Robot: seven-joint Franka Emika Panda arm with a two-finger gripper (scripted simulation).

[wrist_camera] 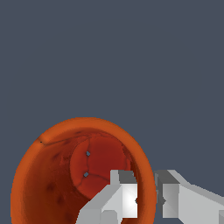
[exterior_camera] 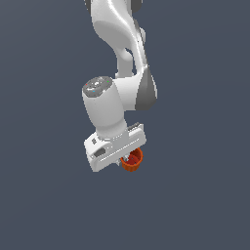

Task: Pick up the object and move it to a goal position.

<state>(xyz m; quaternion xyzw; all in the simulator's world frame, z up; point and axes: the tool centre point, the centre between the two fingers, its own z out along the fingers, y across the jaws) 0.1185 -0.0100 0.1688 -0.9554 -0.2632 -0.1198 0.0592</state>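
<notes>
The white tool (exterior_camera: 131, 157) is pinching the thick rim of the small orange-red cup (exterior_camera: 132, 161), which is sitting just under the tool's body at the end of the Panda arm (exterior_camera: 119, 68) in the exterior view. In the wrist view, 1 finger (wrist_camera: 118, 199) is reaching inside the cup's (wrist_camera: 57, 175) darker-red hollow while the other is lying against the outer wall, with the rim between them.
</notes>
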